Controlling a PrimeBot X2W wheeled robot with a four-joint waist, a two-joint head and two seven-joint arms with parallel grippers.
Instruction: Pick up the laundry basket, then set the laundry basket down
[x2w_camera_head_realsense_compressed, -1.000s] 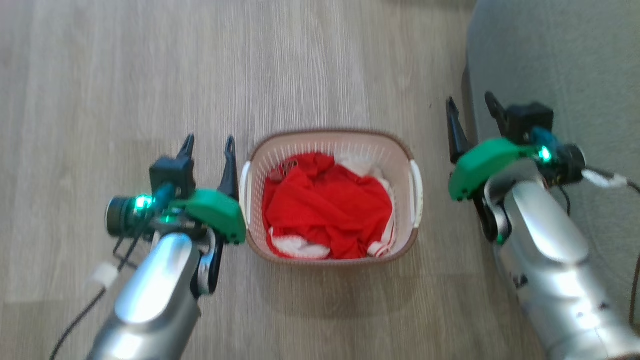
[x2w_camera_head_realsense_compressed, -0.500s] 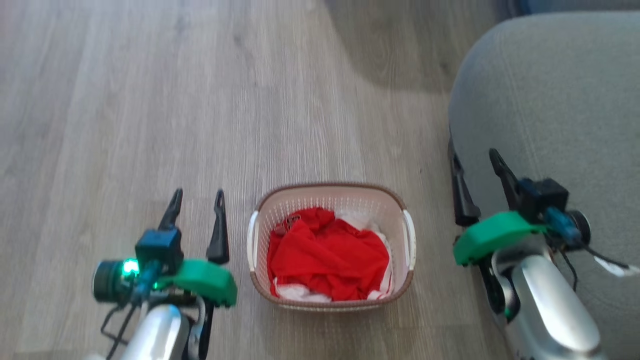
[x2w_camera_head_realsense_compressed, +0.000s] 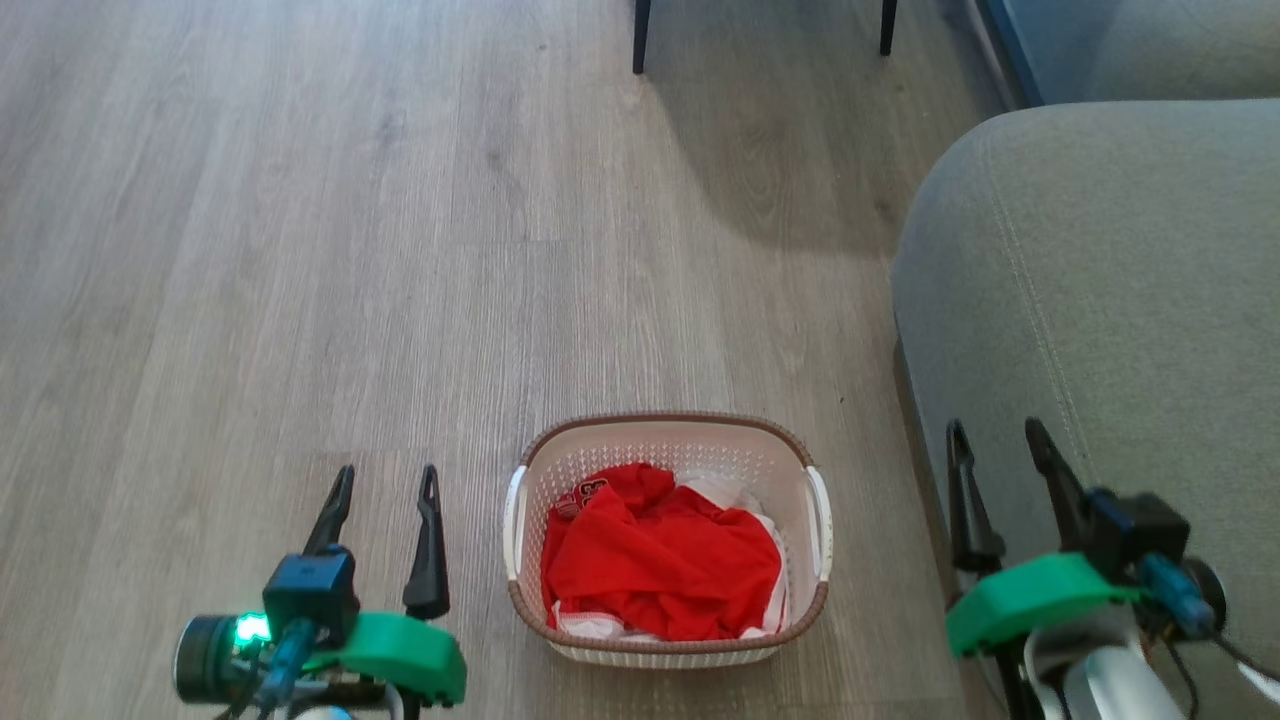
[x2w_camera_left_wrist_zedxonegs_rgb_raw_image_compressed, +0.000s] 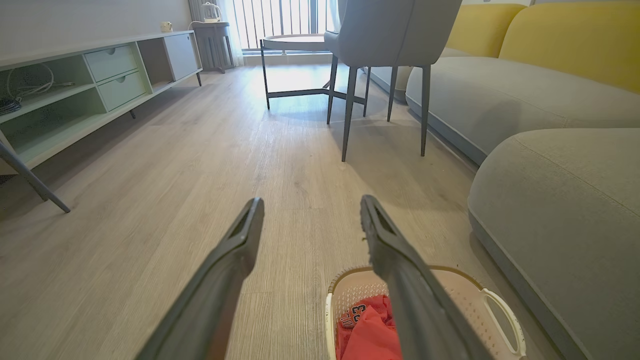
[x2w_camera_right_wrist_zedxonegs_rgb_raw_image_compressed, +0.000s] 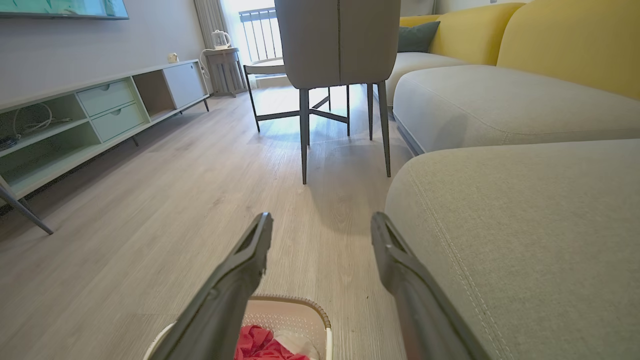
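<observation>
The laundry basket (x2w_camera_head_realsense_compressed: 668, 435) stands on the wooden floor, cream with a brown rim and white side handles, and holds red and white clothes. My left gripper (x2w_camera_head_realsense_compressed: 387, 482) is open to the basket's left, apart from it. On the basket's right my right gripper (x2w_camera_head_realsense_compressed: 995, 437) is open too, beside the sofa's edge and apart from the basket. In the left wrist view the laundry basket (x2w_camera_left_wrist_zedxonegs_rgb_raw_image_compressed: 470, 292) sits low, partly behind my left gripper (x2w_camera_left_wrist_zedxonegs_rgb_raw_image_compressed: 311, 211). The right wrist view has the laundry basket (x2w_camera_right_wrist_zedxonegs_rgb_raw_image_compressed: 290, 314) at the bottom edge, below my right gripper (x2w_camera_right_wrist_zedxonegs_rgb_raw_image_compressed: 322, 223).
A grey sofa (x2w_camera_head_realsense_compressed: 1100, 300) fills the right side, close to the basket and my right arm. Dark chair legs (x2w_camera_head_realsense_compressed: 640, 35) stand ahead. The wrist views show a grey chair (x2w_camera_left_wrist_zedxonegs_rgb_raw_image_compressed: 390, 30), a small table (x2w_camera_left_wrist_zedxonegs_rgb_raw_image_compressed: 292, 45), a low cabinet (x2w_camera_left_wrist_zedxonegs_rgb_raw_image_compressed: 90, 85) at left and yellow sofa cushions (x2w_camera_right_wrist_zedxonegs_rgb_raw_image_compressed: 570, 45).
The head camera has tilted up, so the basket sits lower in the picture and more floor and sofa show. Both grippers stay open on either side of the basket.
</observation>
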